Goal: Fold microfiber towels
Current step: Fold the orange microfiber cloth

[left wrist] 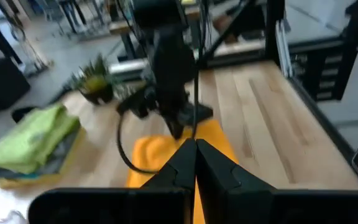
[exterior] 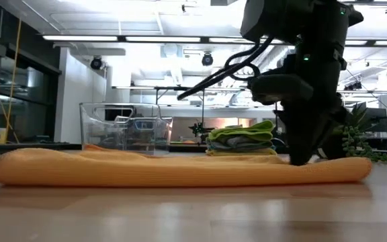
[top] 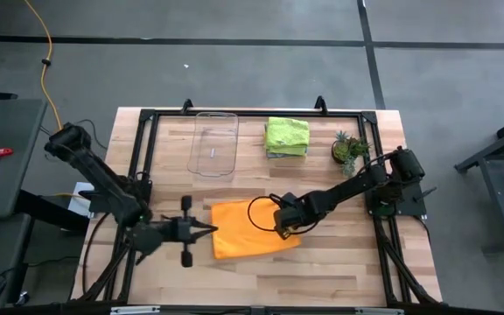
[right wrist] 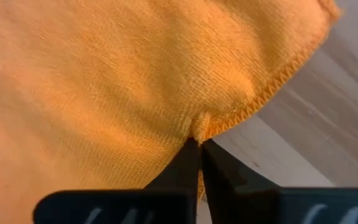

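Pinching the stitched hem of the orange towel, the right pincer has its two dark fingers closed together on a small pucker of cloth right at the towel's edge, with bare wood just beyond. No brand, label or writing can be read anywhere in these views. In the high view the right arm reaches from its base at the worktop's right side, near the small potted plant, down and leftward, its wrist bent so the right pincer meets the right edge of the orange towel. The low view shows this arm coming down steeply from above, its tip planted on the towel's right end while the cloth lies flat and long across the wooden worktop.

The left arm stretches from the left side of the worktop, and the left pincer is clenched on nothing, its tips just above the orange towel's left edge; they do not touch it. Its own camera shows the closed fingers pointing across the towel toward the other arm.

Behind the orange towel, a stack of folded towels with the lime green one on top sits at the far side, between the clear tray and the plant.
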You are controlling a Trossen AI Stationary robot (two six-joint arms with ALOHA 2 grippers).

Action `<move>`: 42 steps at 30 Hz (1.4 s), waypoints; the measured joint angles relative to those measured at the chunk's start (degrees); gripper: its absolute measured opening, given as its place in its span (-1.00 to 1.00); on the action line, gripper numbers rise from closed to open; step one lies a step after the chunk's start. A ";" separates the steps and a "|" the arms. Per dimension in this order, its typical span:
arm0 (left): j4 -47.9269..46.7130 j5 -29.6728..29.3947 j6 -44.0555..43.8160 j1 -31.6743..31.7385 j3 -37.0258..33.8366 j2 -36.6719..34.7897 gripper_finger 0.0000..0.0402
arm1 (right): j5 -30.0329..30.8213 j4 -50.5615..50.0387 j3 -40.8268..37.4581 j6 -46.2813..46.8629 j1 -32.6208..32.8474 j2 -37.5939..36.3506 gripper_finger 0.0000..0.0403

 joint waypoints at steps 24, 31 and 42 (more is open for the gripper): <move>-3.37 -2.73 4.47 -4.05 -0.02 -7.58 -1.00 | -1.67 -27.93 -10.40 20.40 10.73 -20.07 -1.00; -3.24 -4.89 4.99 -3.77 -0.02 -7.58 -1.00 | 3.66 -21.39 -8.41 21.99 10.97 -23.73 -1.00; -3.29 -4.85 4.99 -3.79 -0.02 -7.54 -1.00 | 13.24 -1.11 -8.36 17.99 7.76 -22.67 -1.00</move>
